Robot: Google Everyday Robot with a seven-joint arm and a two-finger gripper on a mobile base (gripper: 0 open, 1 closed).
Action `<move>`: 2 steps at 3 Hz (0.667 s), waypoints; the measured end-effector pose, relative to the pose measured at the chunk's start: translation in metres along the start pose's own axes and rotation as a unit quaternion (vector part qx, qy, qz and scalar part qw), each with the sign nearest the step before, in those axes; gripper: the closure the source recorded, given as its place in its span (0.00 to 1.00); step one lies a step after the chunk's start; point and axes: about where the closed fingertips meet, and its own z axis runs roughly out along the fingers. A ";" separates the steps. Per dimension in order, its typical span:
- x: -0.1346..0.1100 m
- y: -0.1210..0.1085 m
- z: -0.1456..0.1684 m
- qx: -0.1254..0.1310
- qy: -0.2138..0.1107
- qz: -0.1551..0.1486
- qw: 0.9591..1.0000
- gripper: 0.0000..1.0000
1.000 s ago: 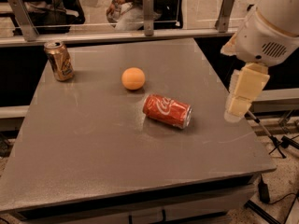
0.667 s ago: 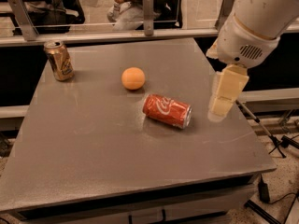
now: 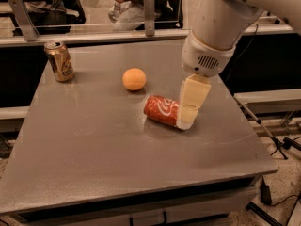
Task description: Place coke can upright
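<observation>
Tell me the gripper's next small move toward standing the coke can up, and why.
Likely lower the gripper a touch and grip the coke can. The can lies on its side on the table, not upright, and the gripper hangs over its end farthest from the gold can; whether they touch cannot be told.

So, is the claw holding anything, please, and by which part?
Cannot tell: the claw sits at the right-hand end of the lying red aluminium coke can.

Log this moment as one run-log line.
red aluminium coke can: lying on its side | pincer: low, covering one end of can | upright: not yet
</observation>
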 end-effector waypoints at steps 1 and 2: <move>-0.016 0.000 0.021 -0.011 0.015 0.012 1.000 0.00; -0.025 0.001 0.038 -0.022 0.029 0.024 0.999 0.00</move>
